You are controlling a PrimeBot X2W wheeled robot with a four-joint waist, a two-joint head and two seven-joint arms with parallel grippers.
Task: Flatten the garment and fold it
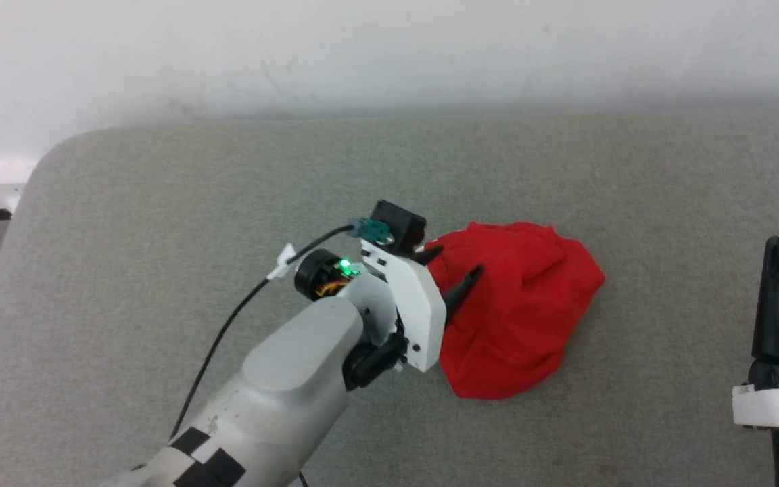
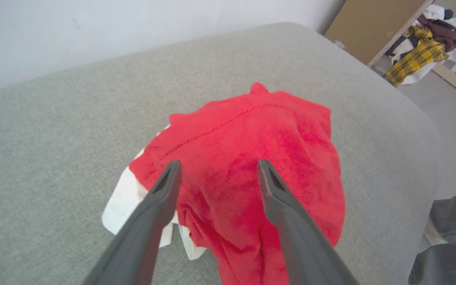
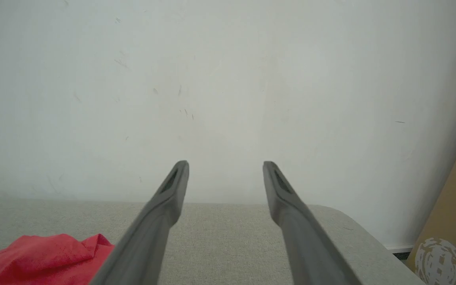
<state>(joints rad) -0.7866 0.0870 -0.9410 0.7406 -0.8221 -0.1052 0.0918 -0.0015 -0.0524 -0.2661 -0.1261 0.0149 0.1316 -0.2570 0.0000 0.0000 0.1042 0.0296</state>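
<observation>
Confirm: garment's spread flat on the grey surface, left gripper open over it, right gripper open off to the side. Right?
Not quite. The garment isn't spread flat: the head view shows it bunched in a crumpled heap on the grey surface. The rest holds: the left gripper is open over it, and the right gripper is open off to the side.

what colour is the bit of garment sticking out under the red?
White. The patch of the garment shows best in the left wrist view.
</observation>
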